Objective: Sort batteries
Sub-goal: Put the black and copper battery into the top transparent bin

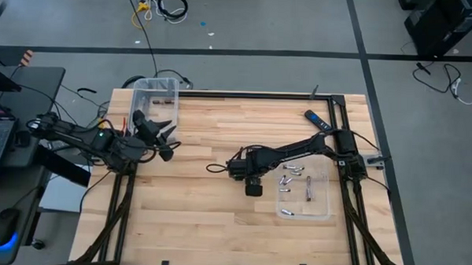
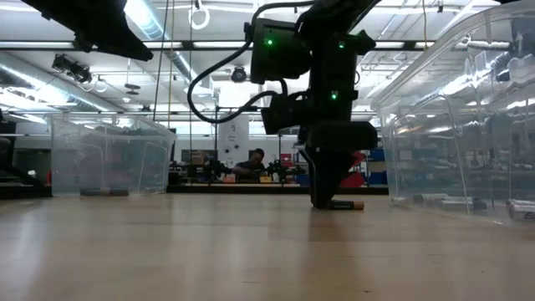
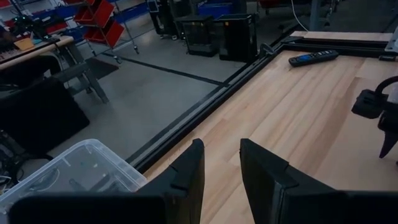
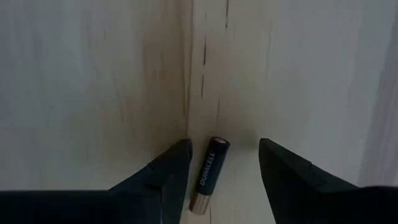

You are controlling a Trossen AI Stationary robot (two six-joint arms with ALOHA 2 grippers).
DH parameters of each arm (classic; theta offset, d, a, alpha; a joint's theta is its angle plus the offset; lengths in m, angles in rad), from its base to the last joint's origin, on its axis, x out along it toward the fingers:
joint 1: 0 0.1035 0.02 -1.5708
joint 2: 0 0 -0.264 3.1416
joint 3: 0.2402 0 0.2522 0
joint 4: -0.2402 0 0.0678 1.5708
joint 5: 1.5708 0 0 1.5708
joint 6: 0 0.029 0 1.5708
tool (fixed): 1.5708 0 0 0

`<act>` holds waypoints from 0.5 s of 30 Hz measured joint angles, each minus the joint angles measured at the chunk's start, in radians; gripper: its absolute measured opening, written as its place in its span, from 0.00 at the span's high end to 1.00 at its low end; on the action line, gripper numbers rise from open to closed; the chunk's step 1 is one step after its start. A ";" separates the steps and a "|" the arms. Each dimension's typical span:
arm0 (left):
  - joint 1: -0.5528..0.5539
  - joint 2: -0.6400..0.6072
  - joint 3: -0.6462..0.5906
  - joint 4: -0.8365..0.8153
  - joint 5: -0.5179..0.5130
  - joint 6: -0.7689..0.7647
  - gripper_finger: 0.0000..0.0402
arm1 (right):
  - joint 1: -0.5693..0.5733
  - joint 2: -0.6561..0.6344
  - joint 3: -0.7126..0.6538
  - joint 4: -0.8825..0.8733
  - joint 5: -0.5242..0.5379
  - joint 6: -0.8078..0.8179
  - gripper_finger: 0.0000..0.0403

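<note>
A dark battery with a copper-coloured end (image 4: 209, 174) lies on its side on the wooden table. My right gripper (image 4: 224, 146) is open and points down over it near the table's middle (image 1: 253, 188), one finger on each side. In the low view the battery (image 2: 347, 205) sticks out beside the fingertips (image 2: 322, 199). Several more batteries (image 1: 296, 182) lie in a clear tray (image 1: 324, 213) at the right. My left gripper (image 3: 222, 165) is open and empty, held above the table's far left part (image 1: 163, 138). My right gripper stands astride the battery from above, fingers pointing down and lying across it. One finger (image 4: 174, 177) is close beside the battery's side near its copper end (image 4: 198, 203); I cannot tell whether it touches. The battery lies flat on the table.
A clear bin (image 1: 155, 89) holding a few dark pieces stands at the table's far left corner, beside my left gripper. A black-and-blue remote (image 1: 317, 119) lies at the far right. A black frame (image 1: 261, 95) runs along the table's edges.
</note>
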 joint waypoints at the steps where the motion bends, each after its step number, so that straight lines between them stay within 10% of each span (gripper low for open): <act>1: 0.000 0.000 0.000 0.000 0.000 0.000 0.75 | 0.000 0.007 0.001 -0.002 -0.002 -0.007 0.56; 15: 0.000 0.003 0.000 -0.003 0.000 -0.021 0.75 | -0.021 0.011 -0.004 0.031 -0.036 -0.115 0.96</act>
